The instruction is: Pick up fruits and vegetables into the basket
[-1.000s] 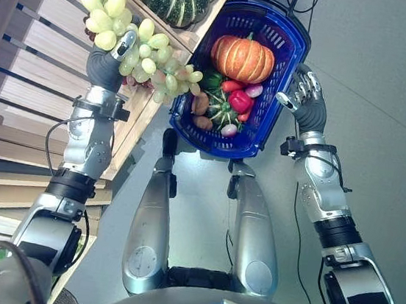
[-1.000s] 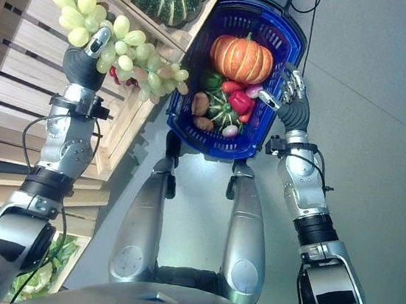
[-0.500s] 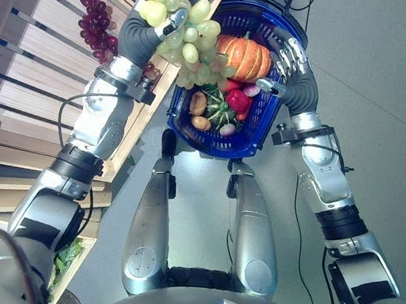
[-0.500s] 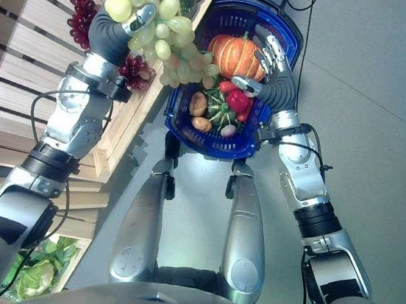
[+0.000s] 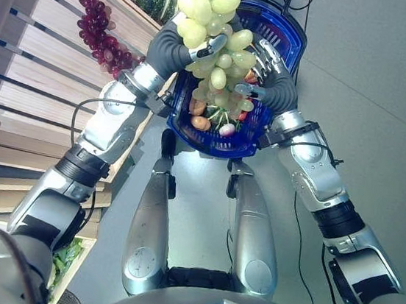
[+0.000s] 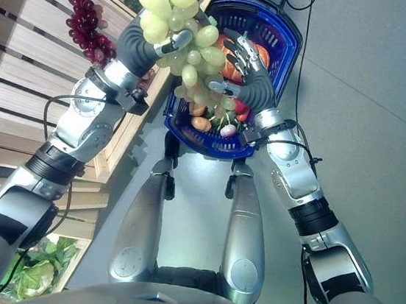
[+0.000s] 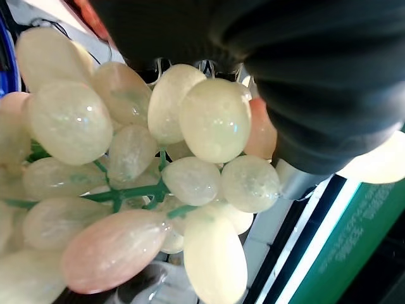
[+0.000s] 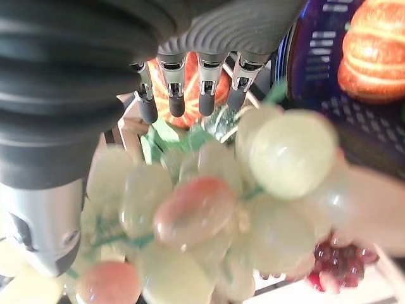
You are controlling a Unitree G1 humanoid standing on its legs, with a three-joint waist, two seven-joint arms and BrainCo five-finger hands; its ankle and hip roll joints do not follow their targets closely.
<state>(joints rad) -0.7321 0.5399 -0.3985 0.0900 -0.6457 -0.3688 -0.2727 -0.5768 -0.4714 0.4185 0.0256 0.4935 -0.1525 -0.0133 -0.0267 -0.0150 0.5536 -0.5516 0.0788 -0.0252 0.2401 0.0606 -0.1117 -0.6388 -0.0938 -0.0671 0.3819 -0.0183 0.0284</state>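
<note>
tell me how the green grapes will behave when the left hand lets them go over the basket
The grapes hang from the left hand in a long loose bunch, so they'll likely swing and flop rather than drop as one stiff piece. The basket already holds a pumpkin and peppers, so the round grapes will probably settle unevenly on top. The right hand, open beside the bunch, could steady it.

A slatted wooden shelf (image 5: 28, 64) stands to the left of the smooth grey floor (image 5: 374, 84), brightly lit.
</note>
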